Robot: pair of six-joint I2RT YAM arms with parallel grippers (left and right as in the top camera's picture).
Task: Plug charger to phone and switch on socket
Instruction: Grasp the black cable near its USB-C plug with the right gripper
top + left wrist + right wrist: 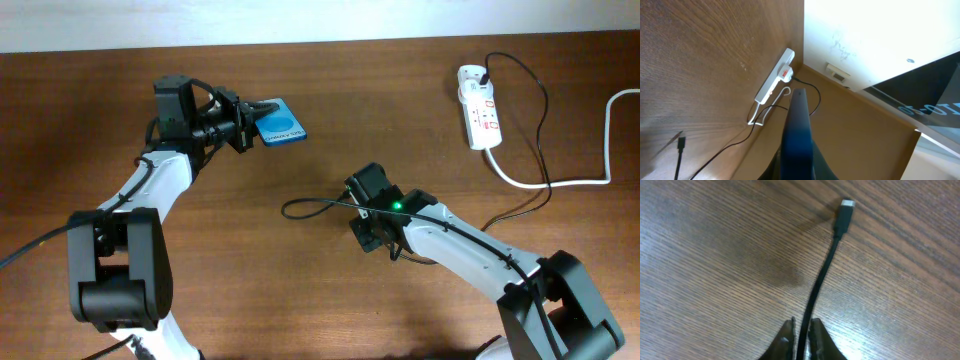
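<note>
The left claw (247, 126) grips the flat blue-screened smartphone (282, 124) at far left. The right claw (801, 336) is pinched almost shut on the thin black charger cable (821, 277) at centre, plug tip (846, 204) free ahead. Held that far back, the tip may droop and miss the phone's port, which I cannot see.

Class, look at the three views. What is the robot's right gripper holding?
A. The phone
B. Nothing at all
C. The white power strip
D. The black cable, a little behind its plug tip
D. In the right wrist view, the right gripper is closed on the black cable, with the plug tip sticking out ahead. The phone is in the left gripper.
</note>
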